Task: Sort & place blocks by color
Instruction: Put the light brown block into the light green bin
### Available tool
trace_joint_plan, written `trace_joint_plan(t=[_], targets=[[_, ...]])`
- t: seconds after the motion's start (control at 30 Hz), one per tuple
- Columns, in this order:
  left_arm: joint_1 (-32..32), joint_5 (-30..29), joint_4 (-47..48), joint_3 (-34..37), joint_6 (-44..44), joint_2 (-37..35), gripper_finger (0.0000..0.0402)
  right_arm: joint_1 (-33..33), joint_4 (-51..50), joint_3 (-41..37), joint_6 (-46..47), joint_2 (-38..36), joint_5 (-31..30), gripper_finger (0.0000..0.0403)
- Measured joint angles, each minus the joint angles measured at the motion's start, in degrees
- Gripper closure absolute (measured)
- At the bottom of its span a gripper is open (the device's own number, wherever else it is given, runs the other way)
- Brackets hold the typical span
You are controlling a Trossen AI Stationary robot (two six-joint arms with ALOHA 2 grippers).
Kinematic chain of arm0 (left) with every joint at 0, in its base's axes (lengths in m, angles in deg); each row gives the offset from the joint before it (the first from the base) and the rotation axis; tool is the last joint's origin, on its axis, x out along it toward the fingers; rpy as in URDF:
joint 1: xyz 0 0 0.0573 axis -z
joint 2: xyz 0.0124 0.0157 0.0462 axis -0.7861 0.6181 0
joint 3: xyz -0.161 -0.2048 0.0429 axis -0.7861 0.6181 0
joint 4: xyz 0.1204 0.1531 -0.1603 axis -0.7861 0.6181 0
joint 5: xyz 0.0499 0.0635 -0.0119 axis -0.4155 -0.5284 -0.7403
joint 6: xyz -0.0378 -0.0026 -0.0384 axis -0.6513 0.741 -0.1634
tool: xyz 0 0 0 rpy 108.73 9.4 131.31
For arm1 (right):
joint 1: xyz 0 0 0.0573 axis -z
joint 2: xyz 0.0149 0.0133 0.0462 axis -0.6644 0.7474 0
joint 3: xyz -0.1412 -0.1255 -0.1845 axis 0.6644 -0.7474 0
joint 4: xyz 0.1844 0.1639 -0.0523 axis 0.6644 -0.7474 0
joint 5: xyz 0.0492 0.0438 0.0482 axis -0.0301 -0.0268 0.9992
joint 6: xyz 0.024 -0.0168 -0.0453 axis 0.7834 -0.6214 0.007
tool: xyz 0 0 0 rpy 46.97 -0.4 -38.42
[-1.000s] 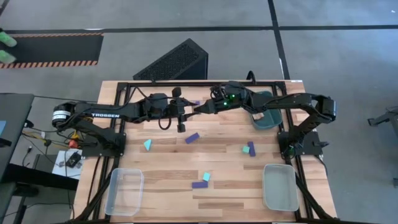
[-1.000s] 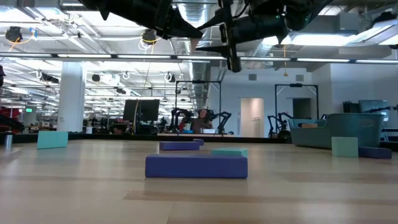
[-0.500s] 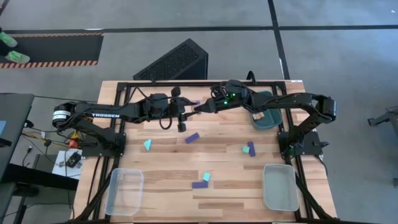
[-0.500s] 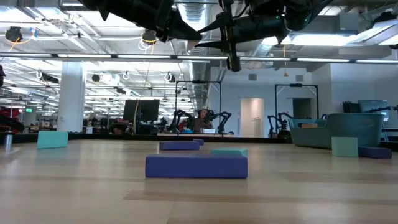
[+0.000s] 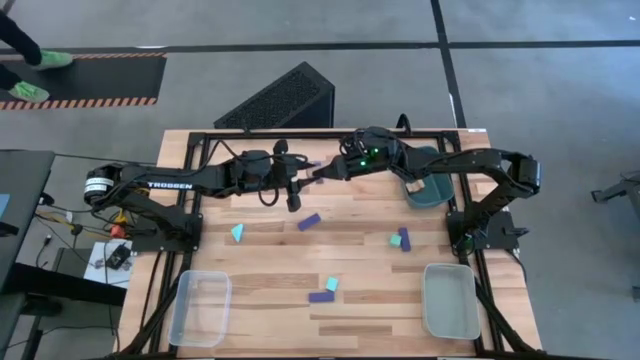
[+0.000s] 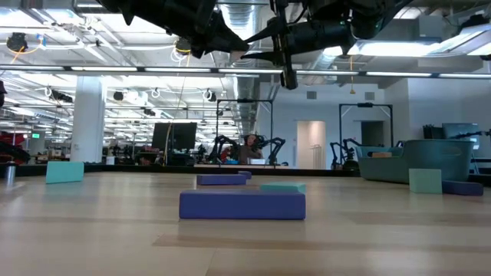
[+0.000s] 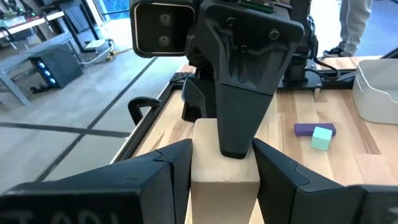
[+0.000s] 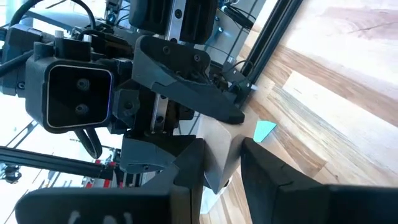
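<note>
High above the table's far middle, my left gripper (image 5: 304,179) and my right gripper (image 5: 323,175) meet tip to tip. Both are shut on one pale wood block (image 7: 224,180), which also shows in the right wrist view (image 8: 217,155). On the table lie a teal wedge (image 5: 238,232), a dark blue bar (image 5: 309,222), a teal cube (image 5: 394,240) beside a blue piece (image 5: 404,238), and a teal cube (image 5: 331,284) next to a blue bar (image 5: 320,296). My left gripper pinches the wood block's two side faces (image 7: 199,177) between its fingers, coming level from the table's left. The block is lifted clear of the table. My right gripper comes level from the table's right onto the block's other end. One finger (image 7: 239,118) lies on the block's top face (image 7: 214,134); its other finger is beneath the block.
A clear plastic tray stands at the near left (image 5: 203,307) and a grey one at the near right (image 5: 451,300). A dark teal bin (image 5: 428,190) sits at the far right under my right arm. A blue bar (image 6: 242,205) lies close in the low view.
My right gripper has shut on the end of the wood block that my left gripper holds. My left gripper has rolled a little about its own axis. Both hands have stayed in place above the table.
</note>
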Motion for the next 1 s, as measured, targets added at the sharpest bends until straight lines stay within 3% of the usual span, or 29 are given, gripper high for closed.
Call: trace_joint_plan(t=[0.27,0.43,0.53,0.8,0.9,1.0], targets=[[0.3,0.5,-0.2,-0.1,-1.9,-0.2,0.0246,0.4,-0.9,-0.2,-0.2,0.1,0.2,0.0299],[0.3,5.5,-0.2,-0.2,0.3,-0.2,0.0218,0.3,-0.2,-0.2,-1.3,0.1,2.8,0.0301],[0.4,5.5,0.1,-0.2,1.2,-0.2,0.0216,-0.2,-0.2,-0.2,-1.4,0.1,2.6,0.0302],[0.3,-3.5,-0.2,-0.2,0.0,-0.2,0.0215,2.1,-3.7,-0.2,-2.3,0.1,1.1,0.0310],[0.3,-5.4,0.8,-0.2,-3.0,-0.2,0.0210,3.7,-9.5,-0.2,-4.7,-1.1,1.0,0.0310],[0.3,-7.8,4.4,-0.2,-7.4,-0.5,0.0201,5.2,-18.3,-0.1,-9.3,-4.1,-2.9,0.0310]])
